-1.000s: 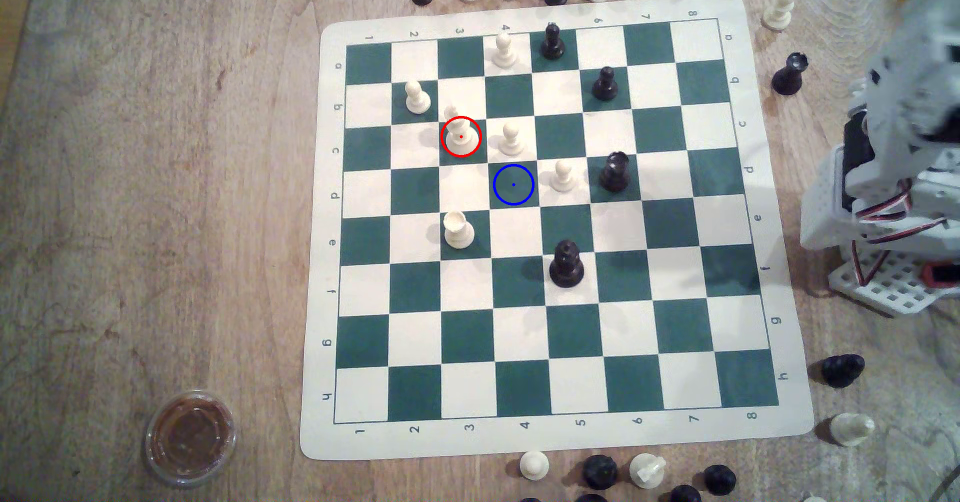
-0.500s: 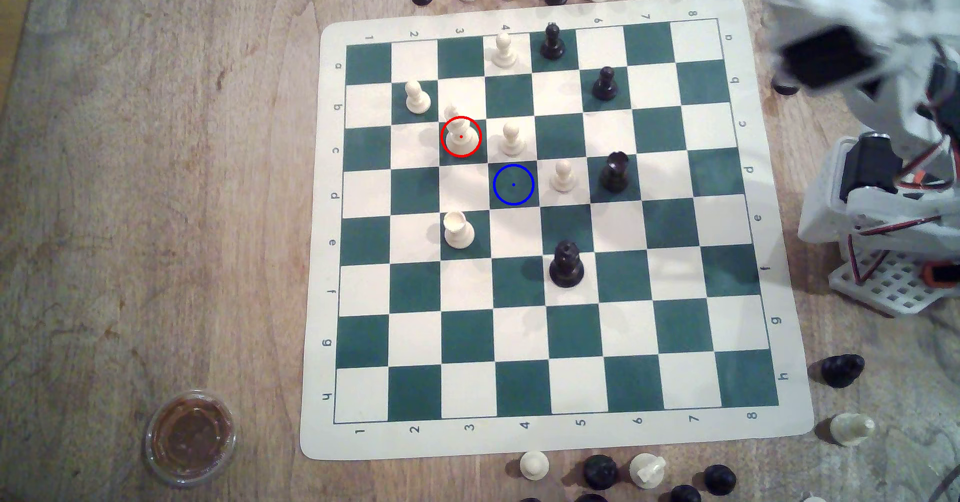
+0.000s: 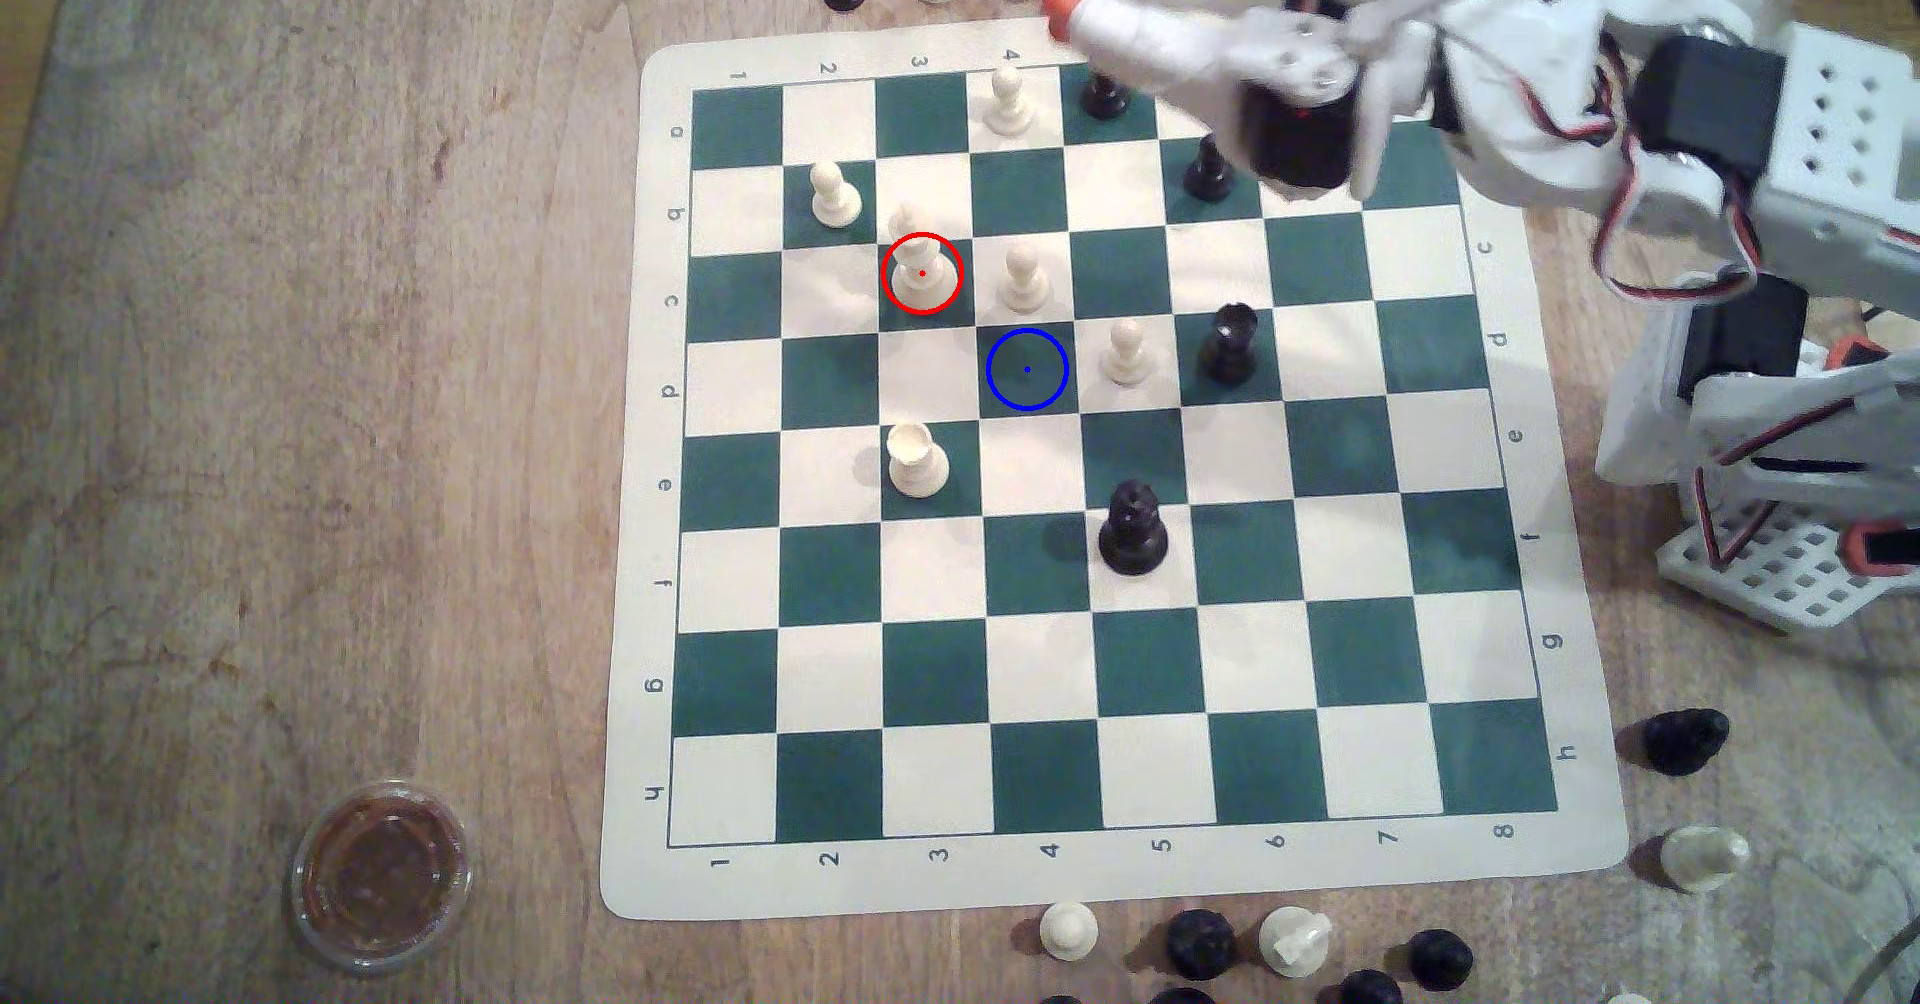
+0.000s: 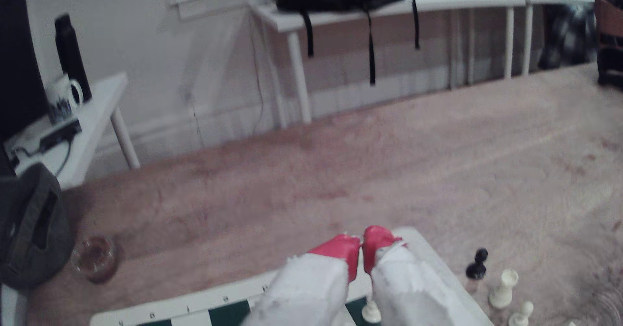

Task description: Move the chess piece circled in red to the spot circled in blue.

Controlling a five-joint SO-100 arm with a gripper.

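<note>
The tall piece (image 3: pixel 922 272) stands on the board (image 3: pixel 1049 885), up and to the exterior view's left of the ringed square (image 3: pixel 1027 368)

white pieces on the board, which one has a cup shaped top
The white piece on the green square in row e, column 3, below the red-circled piece in the exterior view. Its top is a hollow cup; the other white ones on the board end in a ball or point.

My arm (image 3: pixel 1507 49) was white printed plastic, black servo blocks, red-black-white cables looped alongside, perforated white base (image 3: pixel 1766 568), gripper (image 4: pixel 362 245) red-tipped.
</note>
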